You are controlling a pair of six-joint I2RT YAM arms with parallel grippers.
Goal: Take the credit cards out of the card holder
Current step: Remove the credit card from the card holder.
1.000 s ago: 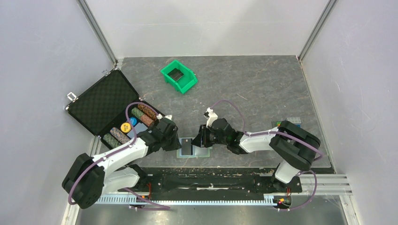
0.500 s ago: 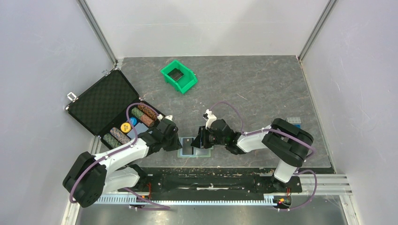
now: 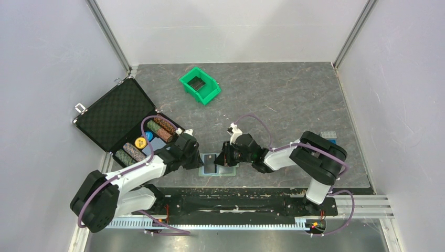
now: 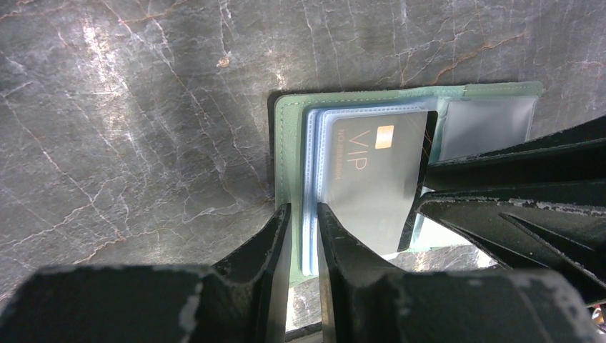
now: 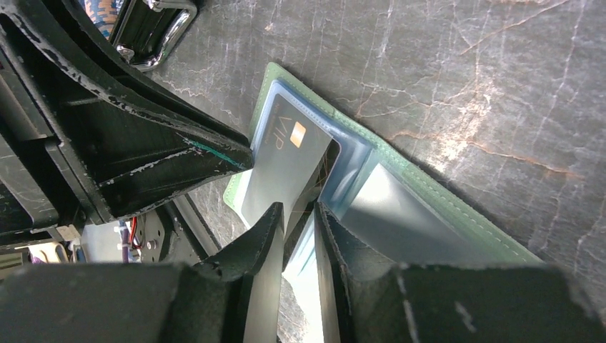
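Card holder (image 3: pixel 229 170) spread open at the table's (image 3: pixel 294 105) near edge, between both arms.

The pale green card holder (image 4: pixel 286 143) (image 5: pixel 400 214) lies flat with its clear and light blue sleeves facing up. A dark credit card (image 3: pixel 209 164) (image 4: pixel 371 179) (image 5: pixel 286 164), marked VIP with a small gold chip, lies on its left half. Just to the left stands an open black foam-lined case (image 3: pixel 113 113) holding rows of poker chips (image 3: pixel 157 128), and a green bin (image 3: pixel 199 85) sits well apart towards the far side. The two arms crowd in from either side and hide part of the holder from above. The left gripper (image 3: pixel 198 160) (image 4: pixel 301 211) has its fingers drawn to a narrow slit, not yet clamped on the holder's left edge. The right gripper (image 3: pixel 223 157) (image 5: pixel 299 211) is equally narrow and is at the credit card's end, not yet gripping it.
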